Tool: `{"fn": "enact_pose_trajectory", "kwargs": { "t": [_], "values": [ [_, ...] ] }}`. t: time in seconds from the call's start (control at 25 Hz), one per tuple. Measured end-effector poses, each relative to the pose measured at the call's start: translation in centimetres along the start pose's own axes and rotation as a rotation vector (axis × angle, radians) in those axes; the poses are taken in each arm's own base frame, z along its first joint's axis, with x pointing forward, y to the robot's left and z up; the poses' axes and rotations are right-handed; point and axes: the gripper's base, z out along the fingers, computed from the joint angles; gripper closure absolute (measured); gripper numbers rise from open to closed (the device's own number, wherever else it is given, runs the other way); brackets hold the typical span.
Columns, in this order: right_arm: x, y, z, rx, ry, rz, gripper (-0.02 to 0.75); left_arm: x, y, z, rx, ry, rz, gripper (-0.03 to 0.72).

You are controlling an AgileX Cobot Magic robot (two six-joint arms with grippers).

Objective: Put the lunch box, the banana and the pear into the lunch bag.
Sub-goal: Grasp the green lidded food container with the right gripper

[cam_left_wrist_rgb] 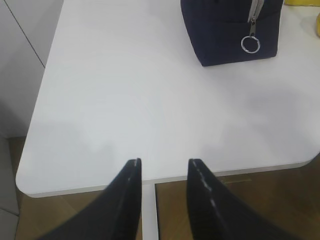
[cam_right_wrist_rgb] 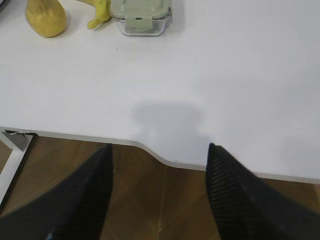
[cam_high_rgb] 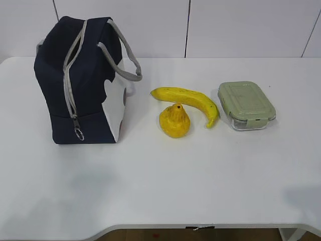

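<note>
The navy lunch bag (cam_high_rgb: pixel 83 83) stands unzipped at the table's left, its ring pull (cam_left_wrist_rgb: pixel 250 44) hanging low on the near end. To its right lie the yellow banana (cam_high_rgb: pixel 188 98), the squat pear (cam_high_rgb: pixel 175 121) just in front of it, and the green-lidded lunch box (cam_high_rgb: pixel 246 105) at the far right. Neither arm shows in the exterior view. My left gripper (cam_left_wrist_rgb: pixel 164 162) hovers open and empty over the table's near left edge. The right gripper (cam_right_wrist_rgb: pixel 159 146) is open wide and empty above the near right edge, with the pear (cam_right_wrist_rgb: pixel 45 17) and lunch box (cam_right_wrist_rgb: pixel 141 14) far ahead.
The white table (cam_high_rgb: pixel 165 175) ends in a front edge with a curved notch (cam_right_wrist_rgb: pixel 155 152). Brown floor lies below the edge. A white panelled wall (cam_high_rgb: pixel 200 25) runs behind the table.
</note>
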Motion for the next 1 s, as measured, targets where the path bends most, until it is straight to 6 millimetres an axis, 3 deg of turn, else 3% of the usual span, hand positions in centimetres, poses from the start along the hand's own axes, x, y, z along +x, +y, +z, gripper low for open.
{"fn": "enact_pose_trajectory", "kwargs": {
  "t": [1.0],
  "values": [
    [0.0, 0.0, 0.0, 0.0, 0.0, 0.0, 0.263, 0.0, 0.0, 0.0, 0.0, 0.0, 0.0, 0.452]
  ]
}}
